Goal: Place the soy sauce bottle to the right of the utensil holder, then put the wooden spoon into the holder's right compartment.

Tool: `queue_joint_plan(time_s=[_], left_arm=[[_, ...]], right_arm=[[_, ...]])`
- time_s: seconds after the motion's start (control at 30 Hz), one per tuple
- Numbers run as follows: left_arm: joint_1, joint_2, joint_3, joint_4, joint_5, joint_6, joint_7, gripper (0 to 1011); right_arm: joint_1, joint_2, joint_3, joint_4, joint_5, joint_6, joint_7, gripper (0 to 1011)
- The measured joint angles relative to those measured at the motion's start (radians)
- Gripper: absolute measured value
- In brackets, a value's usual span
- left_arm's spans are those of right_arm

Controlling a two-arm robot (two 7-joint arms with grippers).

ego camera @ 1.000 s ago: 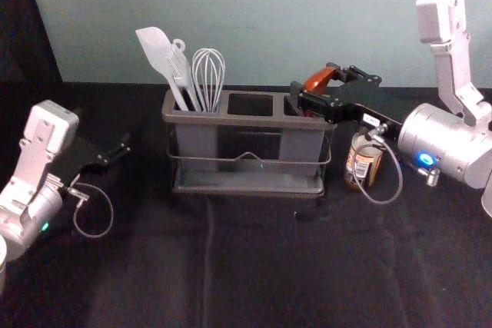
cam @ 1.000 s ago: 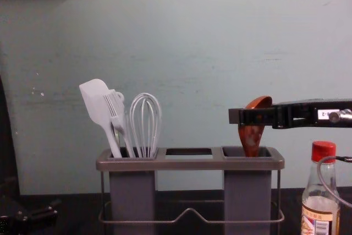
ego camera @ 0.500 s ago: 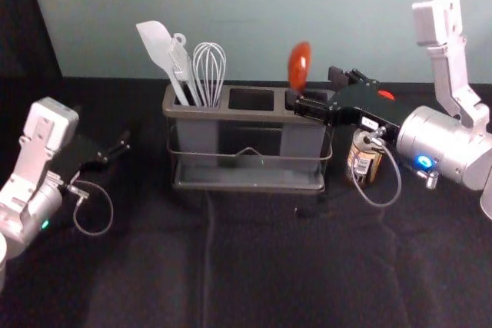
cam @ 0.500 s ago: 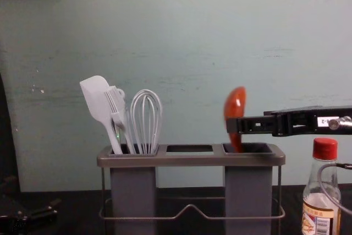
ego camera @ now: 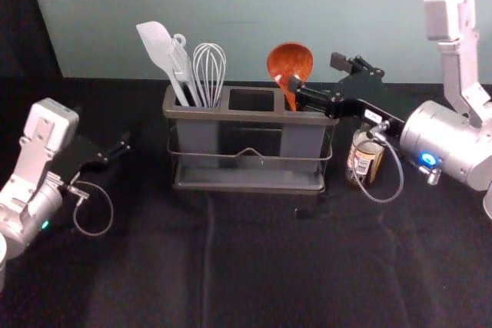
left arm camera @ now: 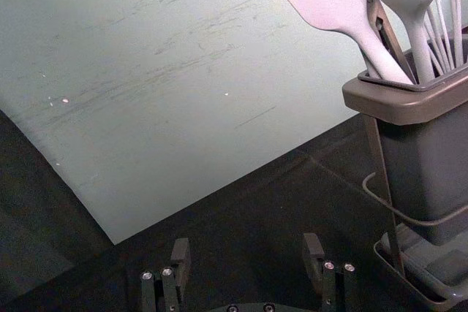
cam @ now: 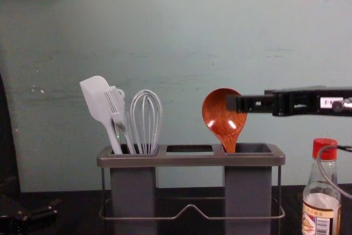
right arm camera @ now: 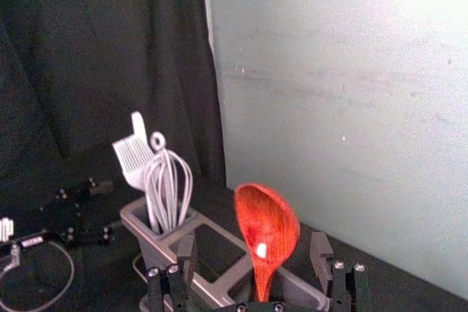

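Spoon of glossy red wood leans in grey holder's right end, probably light, best pinched mid-neck. Right gripper gapes around it; left gripper, table's left side, likewise.

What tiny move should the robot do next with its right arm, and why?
I think it should gently back the right end effector away, without bumping the spoon. The spoon's handle already sits in the right compartment, the end effector is wide open around it, and the bottle stands to the right of the holder.
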Motion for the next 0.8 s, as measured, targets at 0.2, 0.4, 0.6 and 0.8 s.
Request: queue_joint_plan(time_s=[0.2, 0.4, 0.6, 0.8], left_arm=[[0.000, 0.000, 0.000, 0.000, 0.000, 0.000, 0.000, 1005], [0.000, 0.000, 0.000, 0.000, 0.000, 0.000, 0.000, 1005], [0.000, 0.000, 0.000, 0.000, 0.000, 0.000, 0.000, 1005], [0.000, 0.000, 0.000, 0.000, 0.000, 0.000, 0.000, 1005]], right_arm=[[-0.051, 0.002, 0.027, -0.075, -0.024, -0.027, -0.047, 1003], [-0.138, 0.001, 0.067, -0.167, -0.068, -0.071, -0.116, 1003], [-0.280, 0.007, 0.119, -0.280, -0.122, -0.133, -0.187, 1002], [-0.448, -0.012, 0.174, -0.349, -0.187, -0.241, -0.278, 1003]])
